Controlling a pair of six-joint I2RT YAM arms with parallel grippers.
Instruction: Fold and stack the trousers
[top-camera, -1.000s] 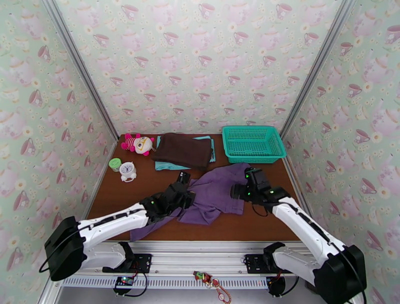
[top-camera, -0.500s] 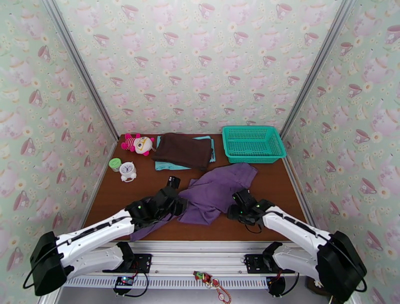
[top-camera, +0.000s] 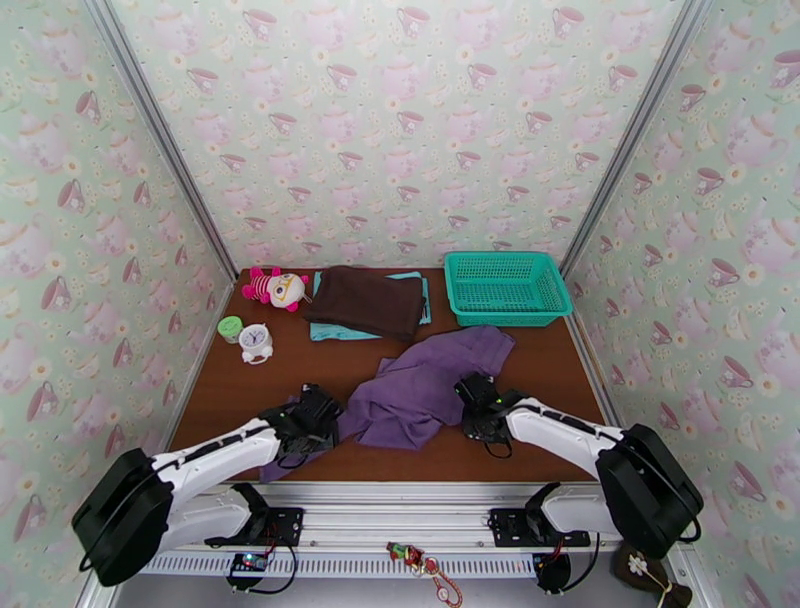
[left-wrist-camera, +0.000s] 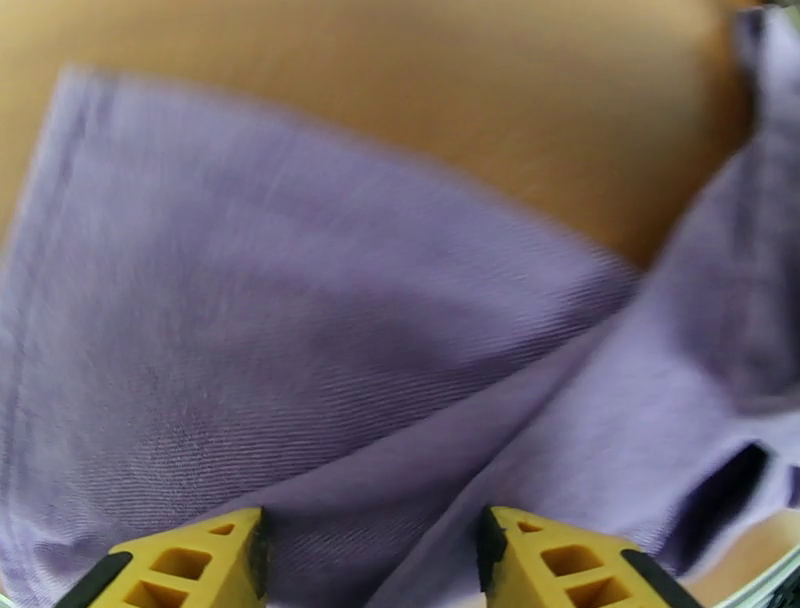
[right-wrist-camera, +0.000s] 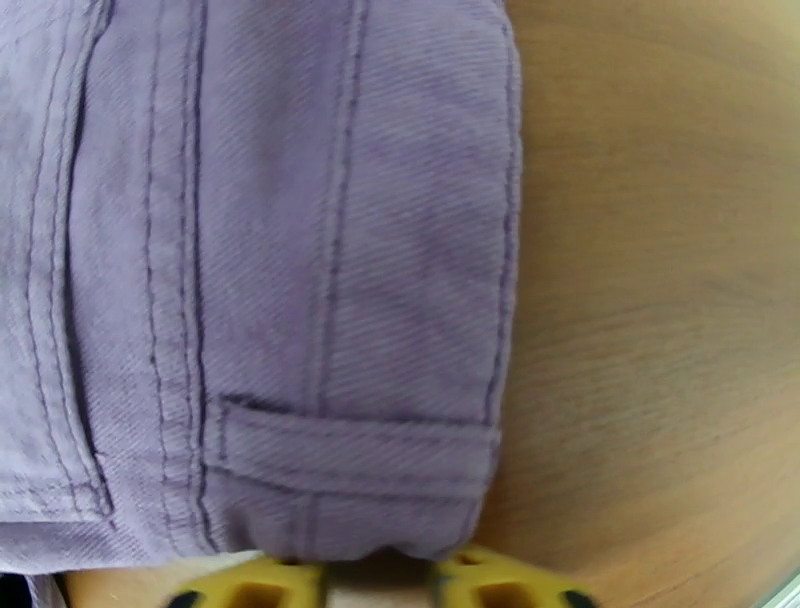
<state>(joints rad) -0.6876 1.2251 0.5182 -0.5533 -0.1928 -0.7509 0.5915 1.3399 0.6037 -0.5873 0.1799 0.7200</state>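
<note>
Teacup-patterned pale green walls (top-camera: 400, 120) enclose a brown wooden table (top-camera: 250, 390) with metal corner posts (top-camera: 160, 150).

At the back of the brown worktop (top-camera: 540, 362) a teal mesh basket (top-camera: 508, 318) sits in the right corner. Left of it, a dark brown garment (top-camera: 365, 300) lies folded on a light teal cloth (top-camera: 330, 332). Further left lies a pink plush toy (top-camera: 275, 287), with a small green round container (top-camera: 231, 327) and a white alarm clock (top-camera: 256, 343) nearer the front. Teacup-patterned walls (top-camera: 400, 120) close it all in.
</note>
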